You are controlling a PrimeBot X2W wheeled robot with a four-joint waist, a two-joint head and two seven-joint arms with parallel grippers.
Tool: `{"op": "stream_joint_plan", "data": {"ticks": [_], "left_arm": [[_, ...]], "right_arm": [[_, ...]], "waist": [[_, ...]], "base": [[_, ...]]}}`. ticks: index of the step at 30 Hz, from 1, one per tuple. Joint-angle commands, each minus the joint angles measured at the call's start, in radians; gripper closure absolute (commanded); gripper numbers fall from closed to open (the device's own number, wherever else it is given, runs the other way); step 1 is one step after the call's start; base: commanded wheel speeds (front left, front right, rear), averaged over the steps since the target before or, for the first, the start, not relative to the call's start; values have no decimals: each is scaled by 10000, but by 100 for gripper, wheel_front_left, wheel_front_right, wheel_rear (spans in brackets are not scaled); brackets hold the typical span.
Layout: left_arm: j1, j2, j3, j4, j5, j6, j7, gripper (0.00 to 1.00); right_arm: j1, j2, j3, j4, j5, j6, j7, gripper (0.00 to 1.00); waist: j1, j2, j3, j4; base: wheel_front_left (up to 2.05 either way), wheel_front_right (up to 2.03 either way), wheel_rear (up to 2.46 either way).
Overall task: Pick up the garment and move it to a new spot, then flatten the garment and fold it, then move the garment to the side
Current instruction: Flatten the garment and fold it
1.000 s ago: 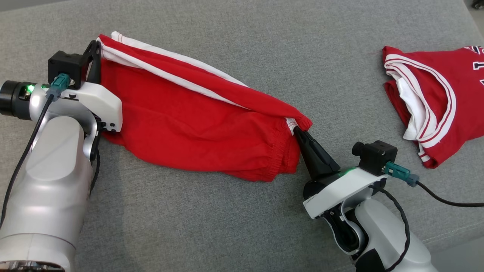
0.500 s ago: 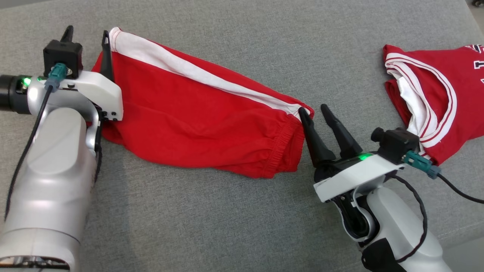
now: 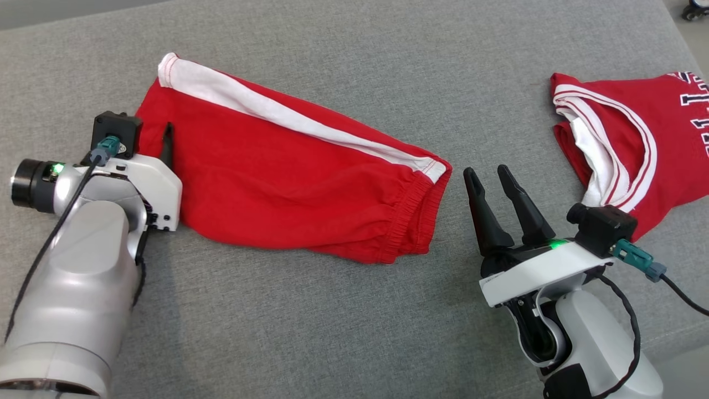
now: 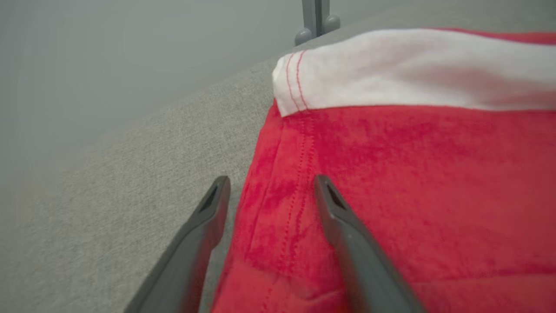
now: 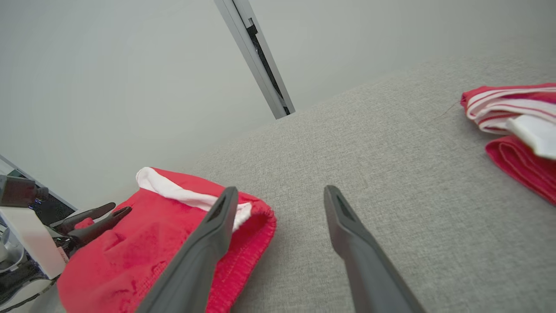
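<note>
The garment (image 3: 288,183) is a pair of red shorts with a white side stripe, lying folded and flat on the grey fabric surface (image 3: 332,321). My left gripper (image 3: 142,127) is open at the shorts' left hem. In the left wrist view the left gripper (image 4: 272,182) straddles that hem, one finger over the red cloth (image 4: 412,182) and the other over the grey surface. My right gripper (image 3: 486,170) is open just right of the elastic waistband, apart from it. In the right wrist view the right gripper (image 5: 280,191) holds nothing, with the shorts (image 5: 143,243) at its left.
A second red garment, a jersey with white trim (image 3: 626,144), lies folded at the right of the surface, close behind my right wrist. It also appears as folded red and white cloth (image 5: 517,130) in the right wrist view. A grey metal post (image 5: 260,61) stands beyond the far edge.
Both grippers opened and let go of the shorts, then drew back a little from its two ends. The shorts have settled flat. The head view has shifted slightly.
</note>
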Motion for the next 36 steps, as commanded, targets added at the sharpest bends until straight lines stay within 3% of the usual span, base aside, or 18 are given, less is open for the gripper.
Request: {"op": "stream_joint_plan", "data": {"ticks": [1, 5, 6, 7, 11, 25, 36], "left_arm": [[-150, 195, -80, 211, 99, 39, 258, 0], [-82, 215, -127, 471, 18, -140, 791, 0], [-41, 197, -165, 526, -3, -219, 957, 56], [36, 149, -160, 572, -56, -301, 1086, 100], [298, 17, 67, 649, -475, -516, 1268, 100], [2036, -518, 801, 622, -1653, -448, 15, 100], [3988, -975, 1382, -21, -2434, -126, -342, 100]], "right_arm": [[84, -49, -23, -37, -56, -1, -2, 0], [157, -51, -13, -41, -37, -1, -2, 0], [175, -51, -12, -32, -20, -1, -2, 0], [189, -50, -24, -20, -7, -1, -2, 0], [338, -53, -106, 70, 1, -1, -2, 0], [1204, -51, -452, 480, -361, -1, -2, 0], [1685, -51, -693, 737, -869, -1, -2, 0]], "waist": [[0, 0, 56, -87], [0, 0, 73, -169], [0, 0, 63, -187], [0, 0, 37, -194], [0, 0, -222, -112], [0, 0, -2038, 671], [0, 0, -2773, 1068]], "base": [[0, 0, 0], [0, 0, 0], [0, 0, 0], [0, 0, 0], [0, 0, 0], [0, 0, 0], [0, 0, 0]]}}
